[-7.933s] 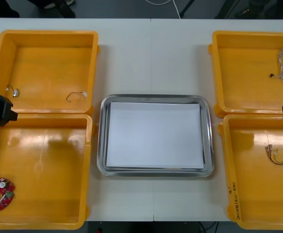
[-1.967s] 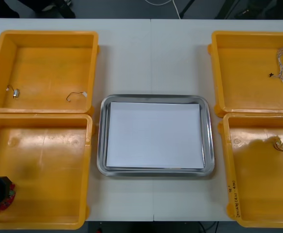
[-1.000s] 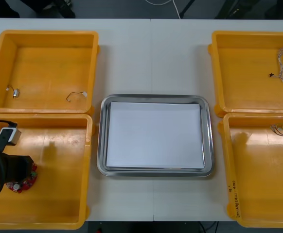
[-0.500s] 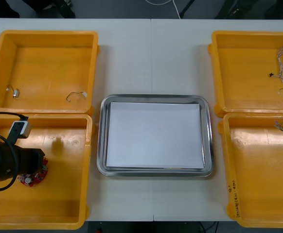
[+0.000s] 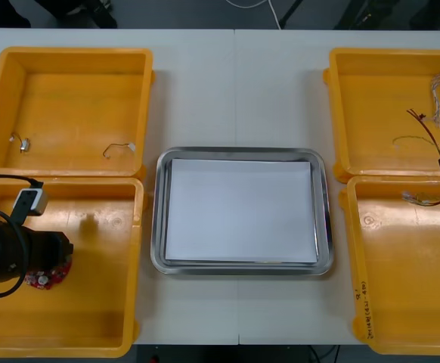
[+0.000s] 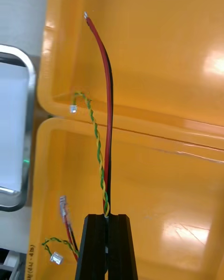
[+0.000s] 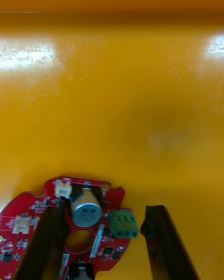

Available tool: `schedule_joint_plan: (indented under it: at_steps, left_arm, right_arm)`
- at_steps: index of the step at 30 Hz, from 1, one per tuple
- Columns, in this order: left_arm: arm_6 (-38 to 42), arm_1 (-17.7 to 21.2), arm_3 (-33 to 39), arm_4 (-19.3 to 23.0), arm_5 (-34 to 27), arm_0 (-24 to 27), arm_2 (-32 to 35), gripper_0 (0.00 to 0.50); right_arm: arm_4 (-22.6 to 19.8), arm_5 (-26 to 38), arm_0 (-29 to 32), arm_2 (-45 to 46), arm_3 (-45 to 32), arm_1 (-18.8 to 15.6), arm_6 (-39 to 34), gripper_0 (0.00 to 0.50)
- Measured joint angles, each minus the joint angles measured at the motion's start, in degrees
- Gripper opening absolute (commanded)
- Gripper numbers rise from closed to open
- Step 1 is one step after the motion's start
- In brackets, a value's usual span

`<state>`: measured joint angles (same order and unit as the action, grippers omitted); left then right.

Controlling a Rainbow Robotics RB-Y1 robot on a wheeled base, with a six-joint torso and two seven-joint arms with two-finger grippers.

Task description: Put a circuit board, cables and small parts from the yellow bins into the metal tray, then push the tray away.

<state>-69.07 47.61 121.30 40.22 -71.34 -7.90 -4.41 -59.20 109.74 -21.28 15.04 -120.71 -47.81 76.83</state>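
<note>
Right of the metal tray, the right gripper had risen from the nearer yellow bin, clamped on a red, black and yellow-green cable bundle. Left of the tray, the left gripper was open over the red circuit board. Only the cable pick looked secured. The handwriting on that bin's rim was illegible.

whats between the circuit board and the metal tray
Front view: bare floor and side wall of the near left yellow bin, then a sliver of table.

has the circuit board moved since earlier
yes, the circuit board has left the near left corner of the near left yellow bin, shifting toward the metal tray.
</note>
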Motion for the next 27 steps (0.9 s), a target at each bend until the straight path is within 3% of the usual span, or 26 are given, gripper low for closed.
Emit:
schedule_joint_plan:
  at_steps: [6,17,27]
  left_arm:
    - [0.14,0.0,-0.06,-0.06,0.0,0.0,0.0,0.5]
    - [0.17,0.6,-0.07,-0.25,-0.49,0.09,0.0,0.5]
    - [0.9,0.73,0.51,-0.2,-11.39,3.93,1.18,0.5]
  right_arm:
    - [-3.74,0.0,-2.15,-1.83,-0.03,-0.24,0.0,0.0]
    - [-3.78,0.0,-6.32,-9.06,-0.06,-0.57,0.0,0.0]
    - [-0.13,0.0,-10.44,-17.62,-0.1,-0.73,0.0,0.0]
